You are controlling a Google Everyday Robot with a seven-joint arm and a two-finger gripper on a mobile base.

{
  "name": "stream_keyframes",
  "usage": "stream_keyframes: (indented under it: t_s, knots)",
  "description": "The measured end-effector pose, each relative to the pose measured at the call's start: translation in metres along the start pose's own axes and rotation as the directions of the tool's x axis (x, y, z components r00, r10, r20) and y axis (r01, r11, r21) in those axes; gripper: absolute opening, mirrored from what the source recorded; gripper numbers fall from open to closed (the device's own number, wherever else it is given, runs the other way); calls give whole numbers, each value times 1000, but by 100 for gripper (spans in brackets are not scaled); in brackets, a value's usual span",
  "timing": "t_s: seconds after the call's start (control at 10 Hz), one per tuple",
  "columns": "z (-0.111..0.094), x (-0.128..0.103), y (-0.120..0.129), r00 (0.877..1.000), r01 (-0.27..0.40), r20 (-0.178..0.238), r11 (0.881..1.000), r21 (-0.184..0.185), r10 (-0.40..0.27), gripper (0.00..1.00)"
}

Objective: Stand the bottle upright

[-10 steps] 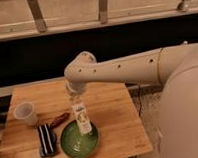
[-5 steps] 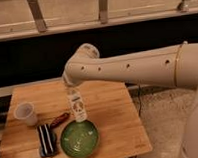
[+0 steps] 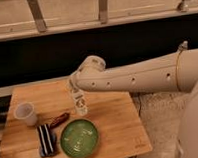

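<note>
The smooth white plastic bottle (image 3: 80, 102) is gripped, slightly tilted, by the clenched claw (image 3: 73, 89) at the wooden worktop's (image 3: 115, 123) centre, behind the round green plate (image 3: 79, 138). Bare wood is seen toward the right edge.

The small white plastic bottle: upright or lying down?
Nearly upright, slightly tilted: the small white plastic bottle stands base-down on or just above the wooden table, its top in the shut gripper.

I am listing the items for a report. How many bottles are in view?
1. The bottle is over the middle of the table, behind the green plate, almost upright, its top in the shut hand. The arm may hide others.
</note>
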Motion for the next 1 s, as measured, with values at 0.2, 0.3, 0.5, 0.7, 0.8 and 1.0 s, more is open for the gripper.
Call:
stream_keyframes:
  t_s: [0.2, 0.3, 0.5, 0.7, 0.8, 1.0]
  knots:
    - [13, -7, 2, 999, 29, 46, 1000, -9, -28, 0]
    - [19, -13, 0, 996, 38, 81, 999, -19, -36, 0]
    - [31, -25, 0, 988, 54, 149, 997, -57, -45, 0]
    - [40, -36, -3, 979, 63, 201, 994, -90, -44, 0]
    - [45, -41, -6, 973, 72, 226, 992, -108, -46, 0]
    - [54, -50, -15, 960, 89, 276, 986, -143, -46, 0]
